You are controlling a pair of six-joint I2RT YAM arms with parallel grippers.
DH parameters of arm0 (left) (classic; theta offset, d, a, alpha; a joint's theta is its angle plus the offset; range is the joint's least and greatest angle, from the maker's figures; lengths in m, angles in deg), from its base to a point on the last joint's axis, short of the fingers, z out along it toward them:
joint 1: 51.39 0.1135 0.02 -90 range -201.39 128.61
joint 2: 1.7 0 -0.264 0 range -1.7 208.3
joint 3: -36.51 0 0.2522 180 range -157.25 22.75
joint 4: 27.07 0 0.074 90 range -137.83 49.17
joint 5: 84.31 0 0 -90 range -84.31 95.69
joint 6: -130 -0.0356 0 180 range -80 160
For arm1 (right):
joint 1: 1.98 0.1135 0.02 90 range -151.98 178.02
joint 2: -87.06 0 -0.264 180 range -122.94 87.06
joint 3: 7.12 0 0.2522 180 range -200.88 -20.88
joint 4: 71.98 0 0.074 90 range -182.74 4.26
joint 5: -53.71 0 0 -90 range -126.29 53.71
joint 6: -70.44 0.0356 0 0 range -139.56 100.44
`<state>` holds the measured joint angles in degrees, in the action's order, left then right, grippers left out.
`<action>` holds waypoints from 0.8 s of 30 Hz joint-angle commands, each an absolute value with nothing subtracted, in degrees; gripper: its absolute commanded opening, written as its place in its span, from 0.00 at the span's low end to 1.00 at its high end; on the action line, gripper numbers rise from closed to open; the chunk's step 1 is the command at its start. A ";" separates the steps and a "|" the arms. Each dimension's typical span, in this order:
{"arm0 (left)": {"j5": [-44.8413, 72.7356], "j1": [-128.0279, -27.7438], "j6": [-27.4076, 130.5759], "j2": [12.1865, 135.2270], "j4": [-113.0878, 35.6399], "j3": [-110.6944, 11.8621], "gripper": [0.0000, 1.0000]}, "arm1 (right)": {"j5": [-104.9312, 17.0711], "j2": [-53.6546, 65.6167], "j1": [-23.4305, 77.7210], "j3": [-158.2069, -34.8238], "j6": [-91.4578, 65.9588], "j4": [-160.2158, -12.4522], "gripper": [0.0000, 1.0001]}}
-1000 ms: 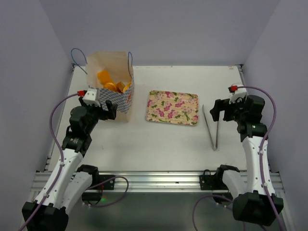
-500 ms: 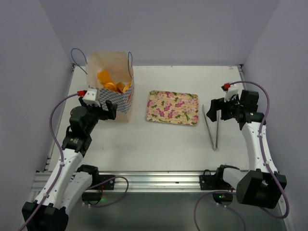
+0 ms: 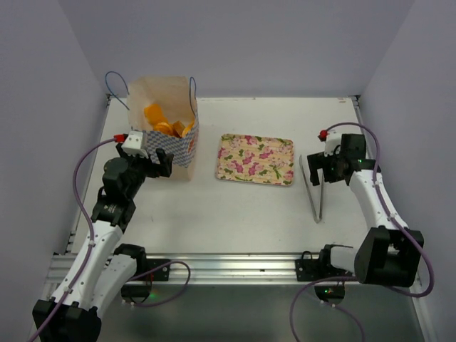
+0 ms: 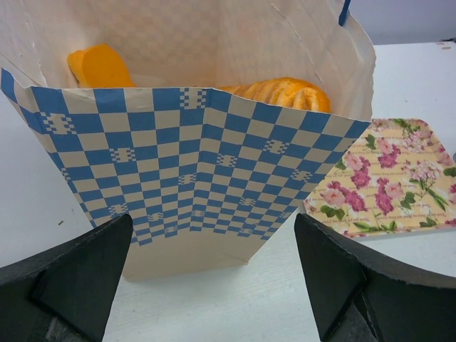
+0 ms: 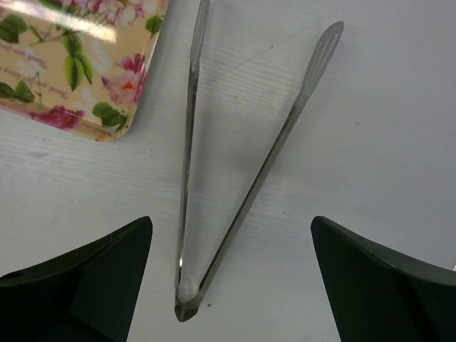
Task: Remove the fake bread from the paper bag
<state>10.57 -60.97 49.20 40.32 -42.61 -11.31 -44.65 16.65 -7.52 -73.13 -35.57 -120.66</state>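
The paper bag (image 3: 165, 135) stands upright at the far left of the table, its mouth open. Golden-orange fake bread (image 3: 164, 122) shows inside it. In the left wrist view the checkered bag wall (image 4: 192, 178) fills the frame, with a braided loaf (image 4: 281, 92) and an orange piece (image 4: 100, 65) above its rim. My left gripper (image 3: 161, 166) (image 4: 214, 224) is open and empty just in front of the bag's near side. My right gripper (image 3: 318, 169) (image 5: 232, 221) is open and empty at the right, just above metal tongs (image 5: 281, 132).
A floral tray (image 3: 255, 159) lies mid-table, to the right of the bag; it also shows in the left wrist view (image 4: 385, 178) and in the right wrist view (image 5: 78, 64). The tongs (image 3: 313, 192) lie on the table right of the tray, hinge towards me.
My right arm has moved down, bringing its gripper over the tongs. The left arm, bag and bread have not moved.
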 commanded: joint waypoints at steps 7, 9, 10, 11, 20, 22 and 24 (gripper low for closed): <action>10.43 -61.32 48.53 40.40 -40.39 -12.93 1.00 | -41.30 9.29 -2.69 -71.33 -37.85 -120.72 0.99; 10.61 -61.32 48.62 40.40 -40.39 -12.75 1.00 | -41.04 7.62 -2.68 -72.64 -37.32 -120.89 0.99; 10.52 -61.32 48.62 40.49 -40.39 -12.75 1.00 | -40.86 6.74 -2.68 -73.00 -37.23 -121.16 0.99; 10.61 -61.32 48.62 40.75 -40.48 -12.93 1.00 | -40.86 4.99 -2.68 -73.52 -37.23 -121.51 0.99; 10.87 -61.32 48.62 41.45 -40.56 -13.11 1.00 | -39.01 1.63 -2.51 -71.95 -37.76 -120.37 0.99; 11.05 -61.32 48.62 41.72 -40.56 -13.19 1.00 | -39.10 0.67 -2.51 -72.03 -37.58 -120.28 0.99; 11.31 -61.32 48.70 41.89 -40.65 -13.28 1.00 | -39.27 -0.82 -2.51 -72.56 -37.49 -120.63 0.99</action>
<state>10.88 -60.97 49.22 41.61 -42.67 -11.31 -40.02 0.98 -2.63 -71.53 -37.41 -121.20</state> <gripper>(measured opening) 0.995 0.987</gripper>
